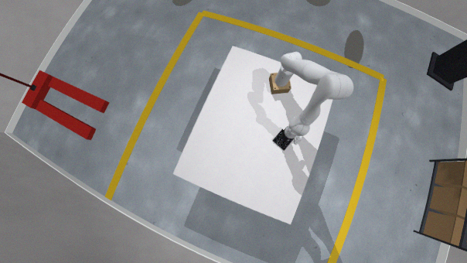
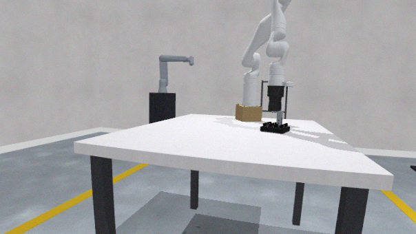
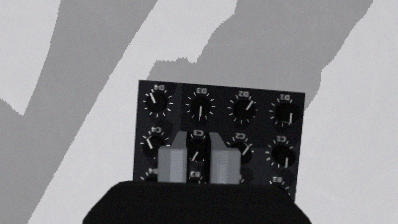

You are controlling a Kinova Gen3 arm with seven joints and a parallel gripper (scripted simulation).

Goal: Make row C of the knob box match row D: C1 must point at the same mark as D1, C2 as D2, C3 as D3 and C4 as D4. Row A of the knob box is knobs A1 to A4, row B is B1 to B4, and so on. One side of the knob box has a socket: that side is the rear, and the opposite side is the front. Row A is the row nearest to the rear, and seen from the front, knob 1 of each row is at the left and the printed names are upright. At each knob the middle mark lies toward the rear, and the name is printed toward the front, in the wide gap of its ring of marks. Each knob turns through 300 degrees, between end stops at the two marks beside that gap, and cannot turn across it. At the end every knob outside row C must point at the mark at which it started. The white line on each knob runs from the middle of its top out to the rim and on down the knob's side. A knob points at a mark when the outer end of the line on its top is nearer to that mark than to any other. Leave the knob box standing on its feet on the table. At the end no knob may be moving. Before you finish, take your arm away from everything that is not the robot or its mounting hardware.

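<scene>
The black knob box (image 1: 281, 142) (image 2: 275, 129) (image 3: 221, 94) stands on the table. The wrist view shows it with row D at the top and names inverted. My gripper (image 2: 279, 118) (image 3: 197, 149) points down, shut on knob C3 (image 3: 195, 156). C3's line points down-left there, while the line on D3 (image 3: 200, 111) points straight down, about one mark apart. C4 (image 3: 149, 144) and D4 (image 3: 153, 98) both point up-left; C2 (image 3: 245, 149) and D2 (image 3: 249, 105) both up-right. C1 (image 3: 286, 161) and D1 (image 3: 290, 118) look alike, pointing down. Row B is mostly hidden, row A fully.
Knobs C4 and C2 stand close outside the fingers, and row B lies under the gripper body. The arm's wooden base block (image 1: 280, 84) (image 2: 248, 113) stands farther back on the white table (image 1: 216, 155) (image 2: 206, 151). Arm shadows fall around the box.
</scene>
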